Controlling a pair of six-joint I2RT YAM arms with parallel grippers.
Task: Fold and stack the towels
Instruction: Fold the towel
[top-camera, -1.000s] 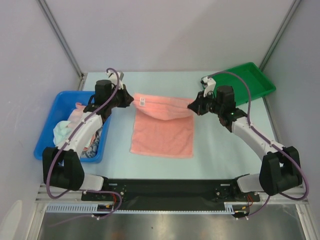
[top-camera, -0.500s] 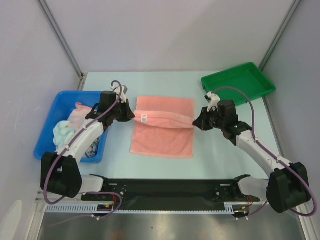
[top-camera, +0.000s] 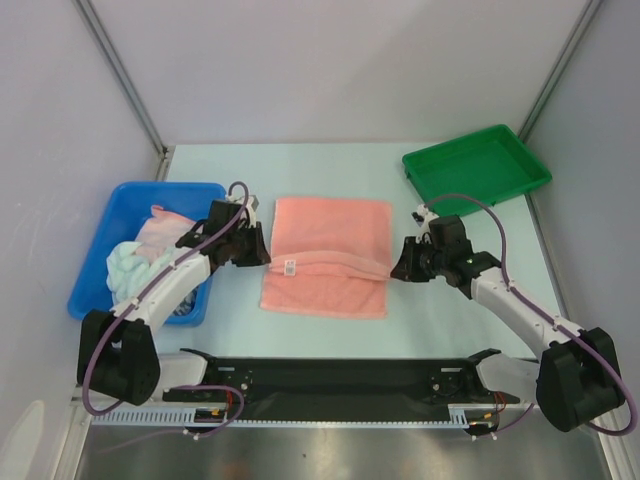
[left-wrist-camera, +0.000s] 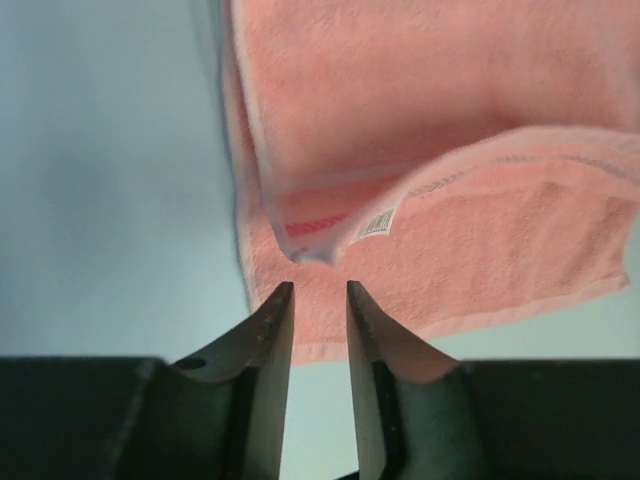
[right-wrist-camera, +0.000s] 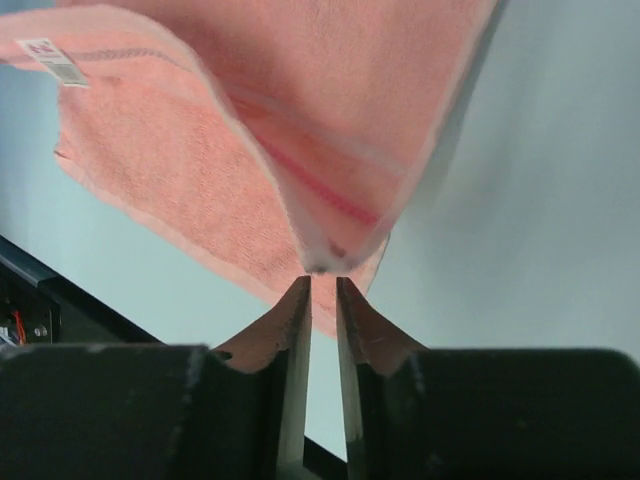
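Observation:
A salmon-pink towel (top-camera: 330, 250) lies mid-table, its far edge folded over toward the near edge, with a white label (top-camera: 289, 267) on the folded layer. My left gripper (top-camera: 264, 256) is at the fold's left corner and my right gripper (top-camera: 397, 268) at its right corner. In the left wrist view the jaws (left-wrist-camera: 318, 288) stand slightly apart, with the towel's corner (left-wrist-camera: 310, 255) just beyond the tips. In the right wrist view the jaws (right-wrist-camera: 323, 280) show a narrow empty gap, with the corner (right-wrist-camera: 325, 262) resting at the tips. More towels lie in the bin: a pink one (top-camera: 160, 225) and a pale mint one (top-camera: 125, 262).
The blue bin (top-camera: 118, 198) stands at the left, next to my left arm. The green tray (top-camera: 478, 165) stands at the back right. The black base rail (top-camera: 340, 375) runs along the near edge.
Both grippers carried the towel's far edge toward the near side and lowered it, folding the towel over. The corners now sit outside the parted jaws.

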